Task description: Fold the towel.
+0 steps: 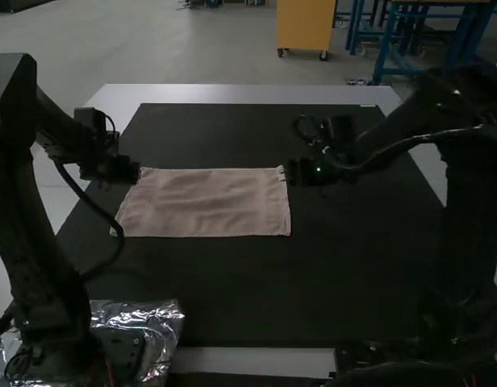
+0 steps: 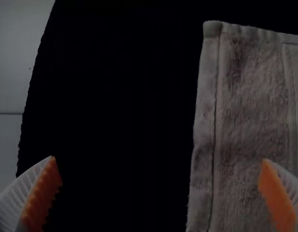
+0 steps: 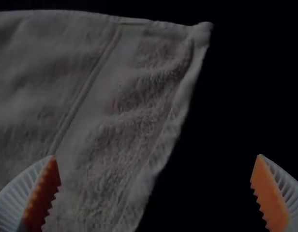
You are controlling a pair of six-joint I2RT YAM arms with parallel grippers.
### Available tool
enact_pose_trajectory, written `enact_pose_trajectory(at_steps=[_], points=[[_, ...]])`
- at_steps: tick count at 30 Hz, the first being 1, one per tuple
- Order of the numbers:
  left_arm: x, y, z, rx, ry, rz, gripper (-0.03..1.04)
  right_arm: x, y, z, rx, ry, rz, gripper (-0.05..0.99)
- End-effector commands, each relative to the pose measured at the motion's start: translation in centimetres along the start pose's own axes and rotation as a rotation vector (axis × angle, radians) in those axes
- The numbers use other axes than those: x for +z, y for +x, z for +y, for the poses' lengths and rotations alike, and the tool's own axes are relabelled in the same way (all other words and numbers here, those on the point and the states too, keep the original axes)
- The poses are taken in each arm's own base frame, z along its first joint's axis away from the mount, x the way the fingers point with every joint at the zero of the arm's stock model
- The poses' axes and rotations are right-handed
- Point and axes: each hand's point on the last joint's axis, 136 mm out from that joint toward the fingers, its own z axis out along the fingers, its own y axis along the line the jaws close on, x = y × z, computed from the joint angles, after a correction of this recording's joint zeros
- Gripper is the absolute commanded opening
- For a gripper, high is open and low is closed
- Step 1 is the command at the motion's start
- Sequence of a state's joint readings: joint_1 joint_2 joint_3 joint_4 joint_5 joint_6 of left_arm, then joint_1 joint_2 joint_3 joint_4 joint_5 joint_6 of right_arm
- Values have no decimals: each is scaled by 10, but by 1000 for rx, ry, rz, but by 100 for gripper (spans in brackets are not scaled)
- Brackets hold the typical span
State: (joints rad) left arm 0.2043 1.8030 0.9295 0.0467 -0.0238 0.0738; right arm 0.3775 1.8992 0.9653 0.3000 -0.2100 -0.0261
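Jaws of the left gripper (image 2: 158,158) and right gripper (image 3: 156,155) are parted, nothing gripped. The towel (image 1: 204,203), laid flat left of the high view's centre, should prove light and limp, best pinched at a side hem (image 2: 204,121) or corner (image 3: 202,30). Room is offered lower right by the mat (image 1: 345,282), edged by white table (image 1: 248,94).

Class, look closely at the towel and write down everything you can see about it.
The towel is pale pinkish, apparently fuzzy terry cloth, with a thick hem and a raised line running inward of one side. It lies spread out, nearly flat and lightly rippled, on a dark mat, roughly rectangular from above; whether it is already folded is unclear. The left gripper and right gripper are at its opposite ends, open, neither clamping it.
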Motion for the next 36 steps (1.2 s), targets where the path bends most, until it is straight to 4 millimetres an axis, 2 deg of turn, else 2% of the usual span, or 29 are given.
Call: enact_pose_trajectory(at_steps=[1, 8, 19, 31, 36], points=[[4, -19, -9, 13, 27, -39, 96, 11, -10, 1, -13, 5, -16, 91], [17, -26, -17, 18, 52, -44, 96, 33, -9, -4, -15, 9, -2, 91], [42, -19, -18, 17, 54, -23, 96, 65, -9, -10, -15, 8, 13, 91], [58, -19, -17, 14, 52, -15, 96, 82, -21, -7, -26, -1, -3, 91], [59, -19, -17, 12, 51, -18, 96, 85, -15, 2, -48, -9, 16, 91]])
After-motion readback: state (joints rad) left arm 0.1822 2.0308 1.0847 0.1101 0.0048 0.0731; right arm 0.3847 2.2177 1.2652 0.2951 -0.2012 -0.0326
